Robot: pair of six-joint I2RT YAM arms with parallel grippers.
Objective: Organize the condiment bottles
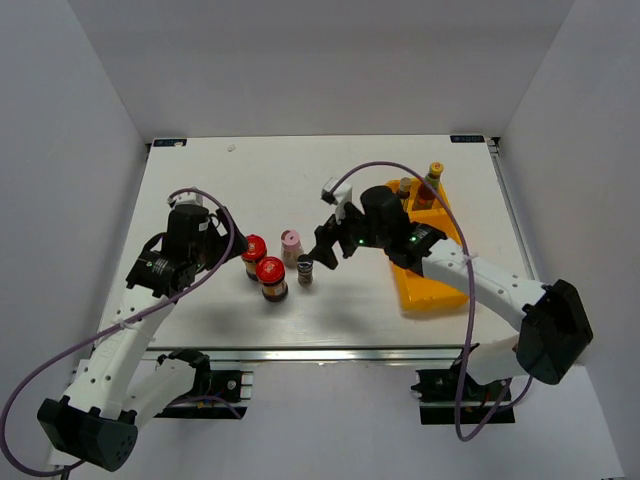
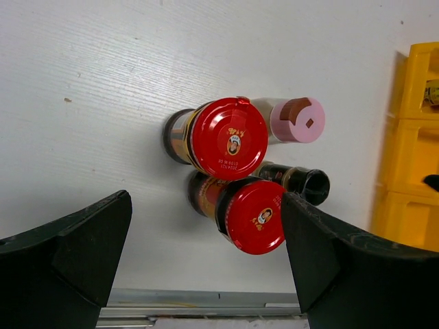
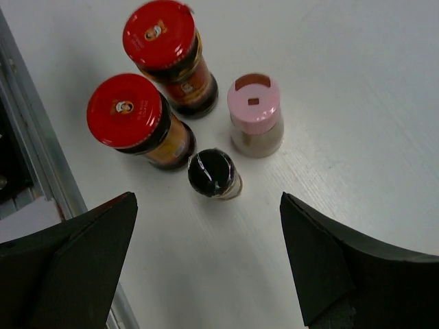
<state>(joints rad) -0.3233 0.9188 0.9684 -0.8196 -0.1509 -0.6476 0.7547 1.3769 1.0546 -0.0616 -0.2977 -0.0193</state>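
Left claw (image 2: 206, 205), right claw (image 3: 207, 199) wide (both empty), yellow tray (image 1: 425, 290) holding sauce bottle (image 1: 431, 186), brown bottle (image 1: 404, 188)

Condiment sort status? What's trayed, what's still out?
Done: slim brown bottle and yellow-capped sauce bottle stand at the far end of the yellow tray. In hand: nothing; left gripper and right gripper both open, above the group on the table. Remaining: two red-lidded jars, pink-capped bottle, dark shaker, all outside the tray.

Four upright condiment bottles (image 1: 271, 272), tightly clustered
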